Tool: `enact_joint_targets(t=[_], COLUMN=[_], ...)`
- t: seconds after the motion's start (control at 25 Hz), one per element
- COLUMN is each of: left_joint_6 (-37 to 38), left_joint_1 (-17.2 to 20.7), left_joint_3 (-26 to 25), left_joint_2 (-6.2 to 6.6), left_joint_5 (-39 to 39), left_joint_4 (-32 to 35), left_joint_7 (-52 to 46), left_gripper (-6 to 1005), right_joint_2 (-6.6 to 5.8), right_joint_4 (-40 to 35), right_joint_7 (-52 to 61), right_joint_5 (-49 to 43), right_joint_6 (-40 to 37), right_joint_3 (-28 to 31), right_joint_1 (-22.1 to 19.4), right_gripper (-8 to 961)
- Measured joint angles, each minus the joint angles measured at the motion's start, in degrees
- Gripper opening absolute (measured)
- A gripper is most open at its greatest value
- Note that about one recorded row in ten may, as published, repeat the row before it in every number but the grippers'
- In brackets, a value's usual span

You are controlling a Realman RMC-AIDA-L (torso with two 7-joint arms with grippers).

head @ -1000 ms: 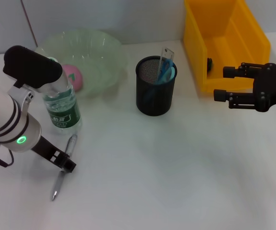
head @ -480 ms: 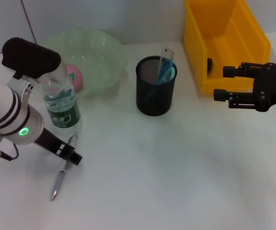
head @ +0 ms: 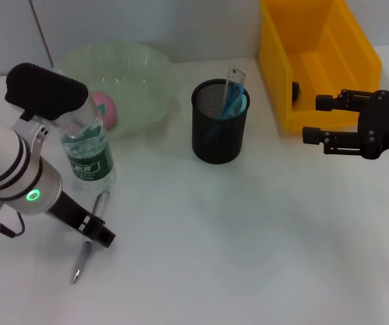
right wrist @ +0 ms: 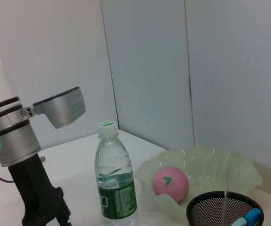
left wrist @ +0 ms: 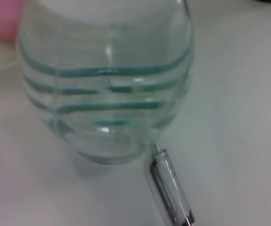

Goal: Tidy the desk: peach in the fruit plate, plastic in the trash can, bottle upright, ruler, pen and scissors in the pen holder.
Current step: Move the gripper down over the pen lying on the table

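Note:
A clear pen (head: pixel 80 261) lies on the white desk in front of the upright water bottle (head: pixel 86 154). My left gripper (head: pixel 101 234) is low over the pen's middle, fingers open astride it; the right wrist view shows it (right wrist: pixel 45 218) beside the bottle (right wrist: pixel 115 188). The left wrist view shows the bottle's base (left wrist: pixel 107 94) and the pen's end (left wrist: pixel 170 197) touching it. A pink peach (head: pixel 103 108) sits in the green fruit plate (head: pixel 147 74). The black mesh pen holder (head: pixel 218 128) holds a ruler (head: pixel 233 80) and blue scissors (head: pixel 235 103). My right gripper (head: pixel 316 119) hangs open and empty.
A yellow bin (head: pixel 316 54) stands at the back right, just behind my right gripper. The fruit plate stands directly behind the bottle. White desk spreads between the pen holder and the front edge.
My left gripper has shifted a little toward the front along the pen and stays low over it. The right arm has not moved.

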Motion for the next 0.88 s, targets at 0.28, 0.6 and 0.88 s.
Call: enact_joint_targets(t=[0.28,0.6,0.88], left_joint_6=[0.37,0.40,0.45], left_joint_1=[-0.09,-0.31,-0.35], left_joint_3=[1.13,1.29,1.29], left_joint_2=[0.00,0.00,0.00], left_joint_5=[-0.12,-0.11,-0.15], left_joint_4=[0.10,0.20,0.09], left_joint_7=[-0.03,-0.01,0.06], left_gripper=[689,685,526], right_joint_2=[0.06,0.06,0.06], right_joint_4=[0.00,0.00,0.00], right_joint_7=[0.00,0.00,0.00], right_joint_5=[0.10,0.76,0.76], right_joint_6=[0.00,0.00,0.00], right_joint_3=[0.00,0.00,0.00], right_joint_1=[-0.07,-0.16,-0.15], right_gripper=[737,735,734])
